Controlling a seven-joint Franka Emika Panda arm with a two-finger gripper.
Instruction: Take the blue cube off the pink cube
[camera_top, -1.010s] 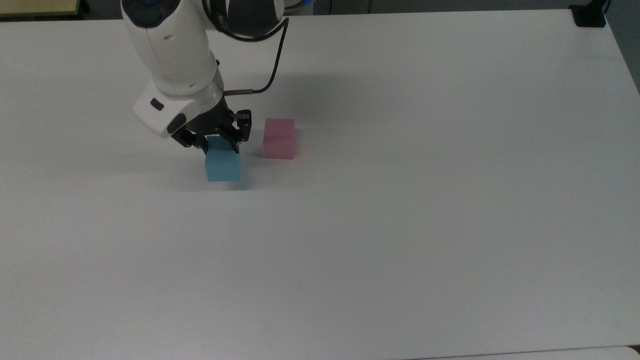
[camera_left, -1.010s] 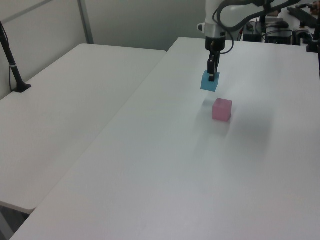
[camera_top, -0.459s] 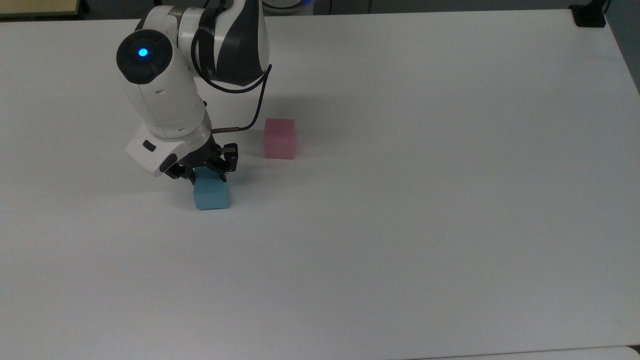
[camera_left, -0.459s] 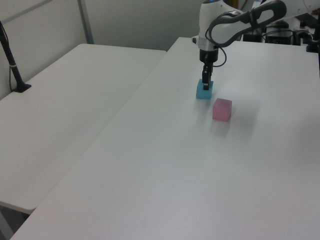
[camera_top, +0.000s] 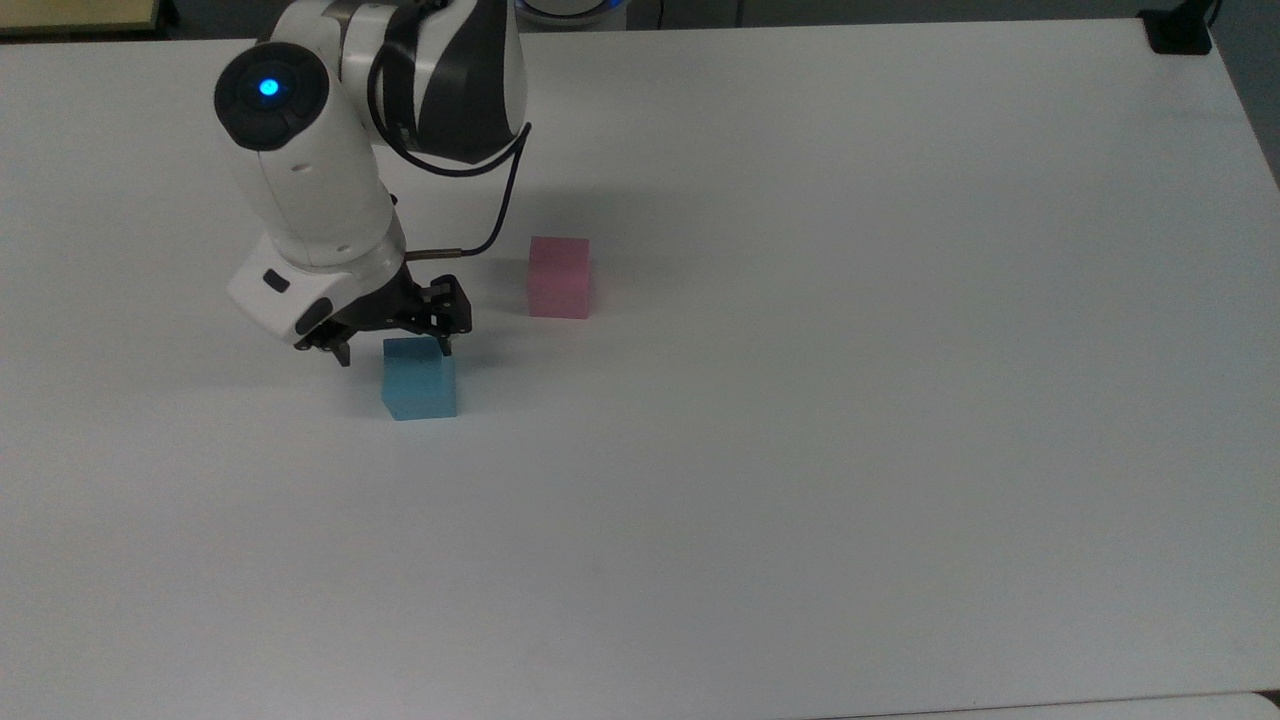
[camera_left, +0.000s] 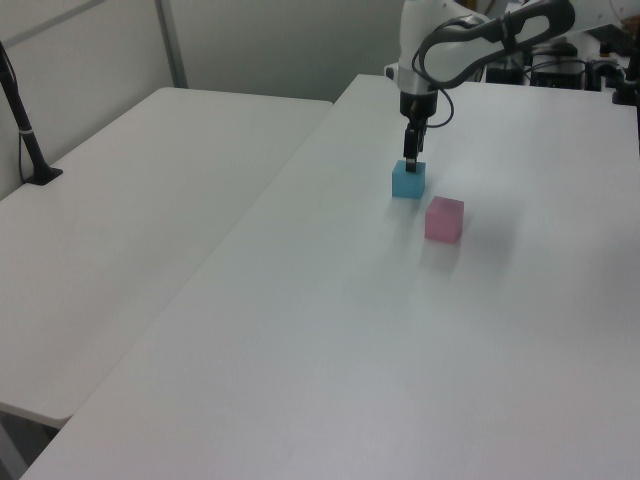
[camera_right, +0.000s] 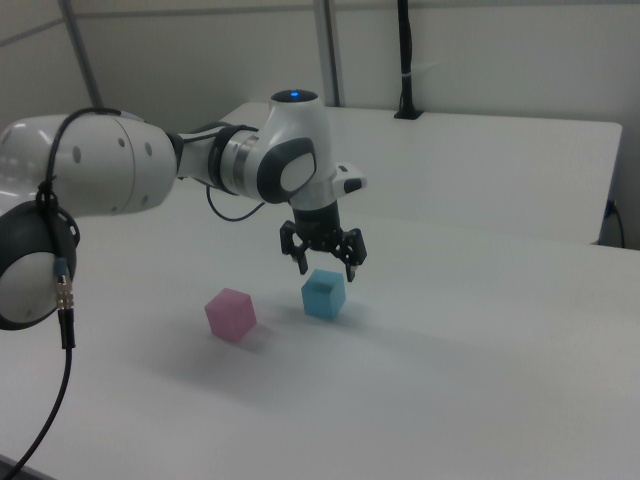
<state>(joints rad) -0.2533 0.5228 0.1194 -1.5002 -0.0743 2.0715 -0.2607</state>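
- So, my pincer (camera_right: 326, 262) is hanging just above the blue cube (camera_right: 324, 294), fingers spread wider than the cube and holding nothing.
- In the right view you can see a sliver of air between my fingertips (camera_right: 351, 272) and the cube's top face, so no contact.
- In the top view my gripper (camera_top: 394, 347) sits over the cube's far edge, one fingertip off each upper corner of the blue cube (camera_top: 419, 378).
- In the left view my fingers point straight down at the blue cube (camera_left: 408, 181), lined up one behind the other, so the gap can't be read from there.
- Blue cube is flat on the white table (camera_top: 800, 450), standing on its own.
- Pink cube (camera_top: 559, 277) is also flat on the table, on its own, nothing on top of it.
- The two cubes are near each other but apart, with bare table between them. In the top view pink is to the right of blue and a bit further up; in the right view the pink cube (camera_right: 231, 314) is on the left of blue; in the left view the pink cube (camera_left: 444, 219) is lower right of blue.
- A black cable (camera_top: 505, 205) loops from my wrist up along the arm.
- A second white table (camera_left: 130, 220) stands alongside at the left view's left.
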